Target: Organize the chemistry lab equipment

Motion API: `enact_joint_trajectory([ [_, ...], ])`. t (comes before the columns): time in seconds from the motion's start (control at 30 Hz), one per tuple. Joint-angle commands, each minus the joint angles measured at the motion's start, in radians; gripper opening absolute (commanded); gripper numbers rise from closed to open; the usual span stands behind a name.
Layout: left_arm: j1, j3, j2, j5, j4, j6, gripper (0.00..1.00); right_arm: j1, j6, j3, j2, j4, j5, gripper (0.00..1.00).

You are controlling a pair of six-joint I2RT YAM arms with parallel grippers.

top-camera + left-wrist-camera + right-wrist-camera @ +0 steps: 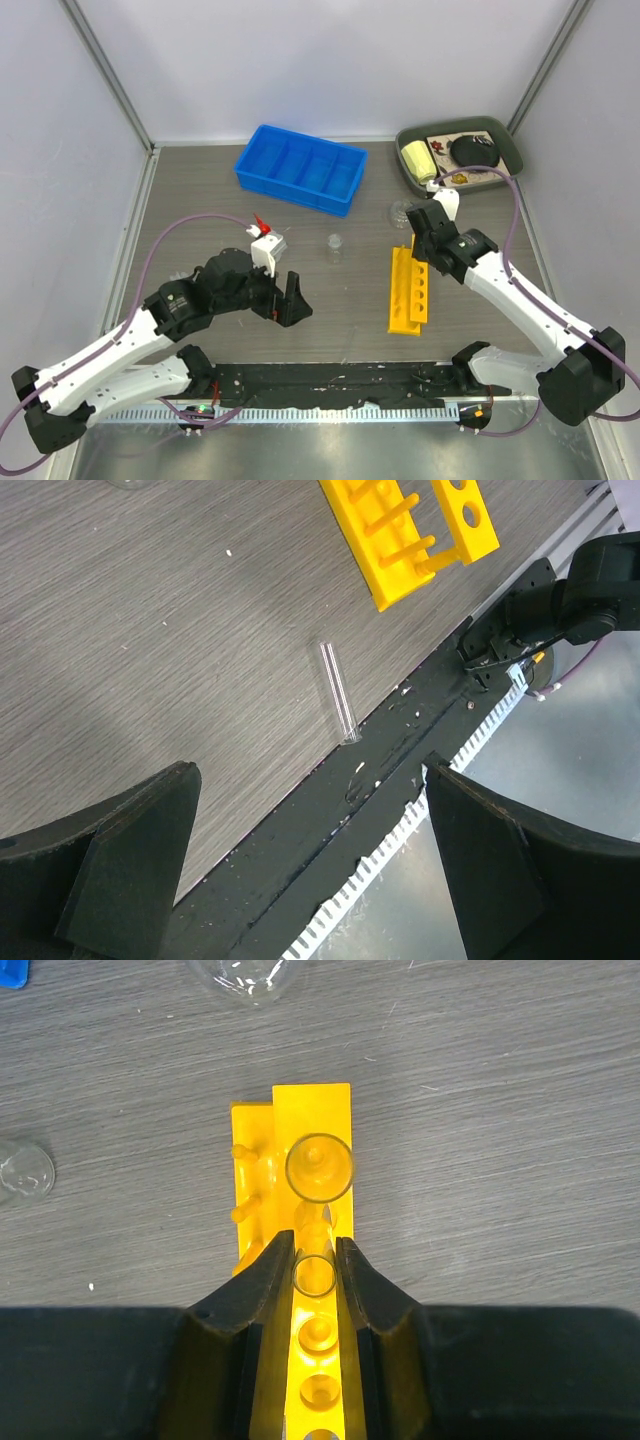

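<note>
Starting at the left of the top view, the left gripper (290,298) hangs high over the table (200,195), jaws spread wide and empty, just below the white squeeze bottle (265,240). Right of centre sits the yellow rack (410,290). Above it the right gripper (315,1242) is pinching a clear tube (315,1275) end-on over one hole. A second tube (319,1168) appears to stand in the rack higher in that frame.

If the held tube goes down off-centre, it could catch the hole's rim, slip in the fingers or shove the rack. Only the right wrist view shows that alignment; from above the wrist hides it. The left wrist view shows a loose tube (337,690) lying by the black strip (330,820).
</note>
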Motion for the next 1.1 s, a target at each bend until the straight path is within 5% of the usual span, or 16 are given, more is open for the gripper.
enact_joint_trajectory([
  [0.0, 0.004, 0.028, 0.011, -0.015, 0.010, 0.022, 1.00, -0.033, 0.022, -0.020, -0.003, 0.056, -0.057, 0.07],
  [0.47, 0.004, 0.045, 0.056, 0.002, 0.028, 0.027, 1.00, -0.061, 0.025, -0.071, -0.010, 0.083, -0.099, 0.09],
  [0.77, 0.004, 0.047, 0.080, 0.011, 0.034, 0.025, 1.00, -0.063, 0.018, -0.034, -0.026, 0.047, -0.088, 0.41],
  [1.07, -0.028, 0.012, 0.145, 0.008, 0.103, 0.027, 1.00, -0.063, -0.025, 0.091, -0.062, -0.068, -0.038, 0.51],
])
